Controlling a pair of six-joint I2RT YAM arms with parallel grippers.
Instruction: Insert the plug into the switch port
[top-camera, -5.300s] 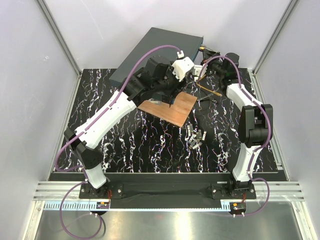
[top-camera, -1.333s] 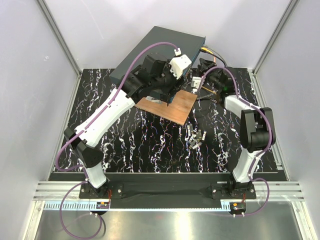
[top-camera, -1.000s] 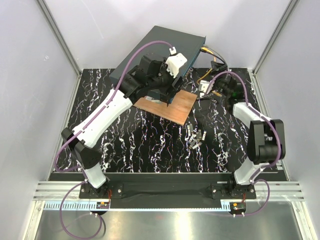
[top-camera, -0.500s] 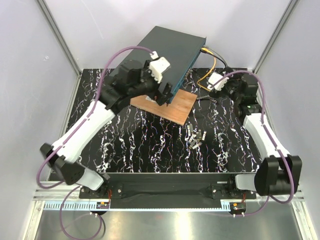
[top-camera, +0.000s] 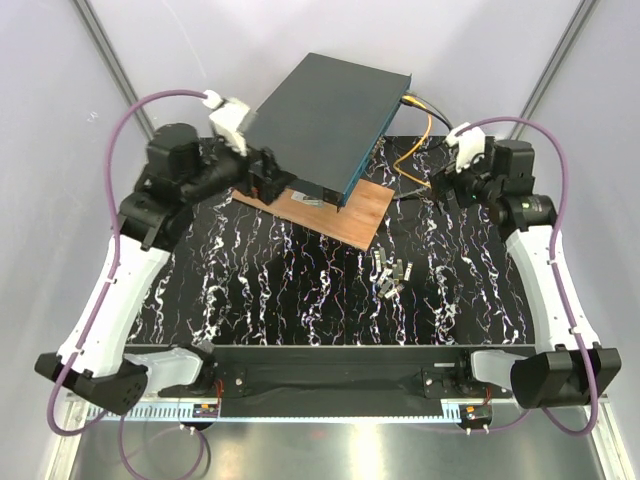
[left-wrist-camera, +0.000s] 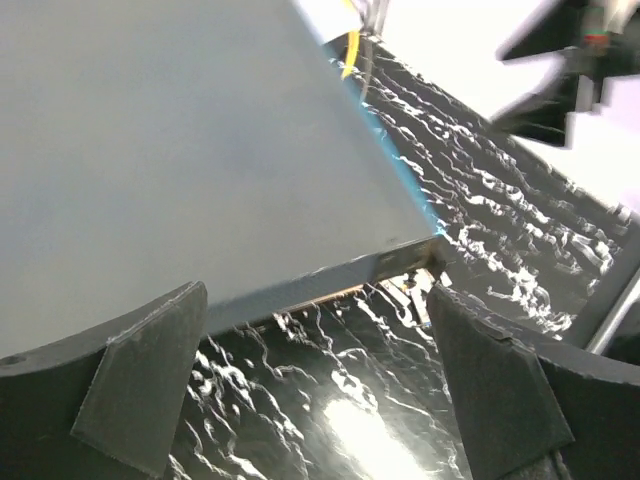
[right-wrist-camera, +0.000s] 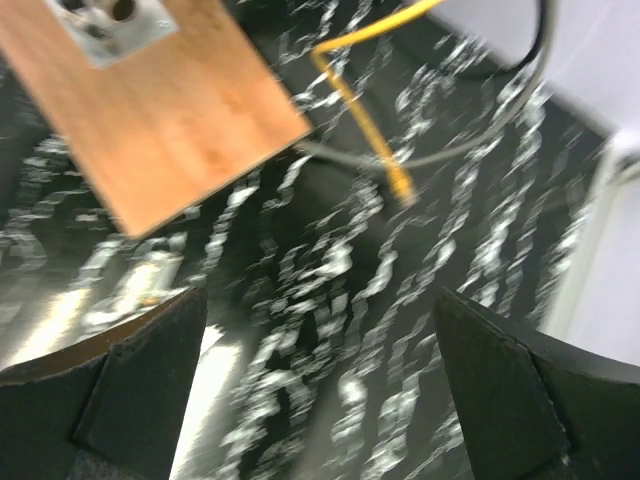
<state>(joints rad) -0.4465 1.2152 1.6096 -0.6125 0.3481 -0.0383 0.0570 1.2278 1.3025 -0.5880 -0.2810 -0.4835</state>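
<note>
The left tool (left-wrist-camera: 315, 335) is spread wide with nothing between its fingers. It hangs at the switch's (top-camera: 320, 110) left near corner, clear of the housing, and its camera looks across the flat grey top. The right tool (right-wrist-camera: 318, 335) is just as wide and just as empty. It hovers over the desk (top-camera: 300, 290) off the switch's right side, well apart from the teal front face (top-camera: 365, 152).

The plug (top-camera: 405, 99) sits at the far right end of that face and appears to be entered in the switch port (top-camera: 399, 103) there. From the top view, the socket itself is too small to show how deep the plug goes. The plug's orange cable (top-camera: 428, 130) loops away over the desk to the right of the switch. In the blurred right wrist view the cable ends in a loose tip, beside a grey cable (right-wrist-camera: 440, 152). A wooden board (top-camera: 350, 212) lies under the switch's near corner, and small grey modules (top-camera: 392, 275) lie nearer the arms than the switch, untouched.

The insertion looks done, since the plug is at the port and neither tool holds anything. What may be left is only to confirm that the plug is fully seated.
</note>
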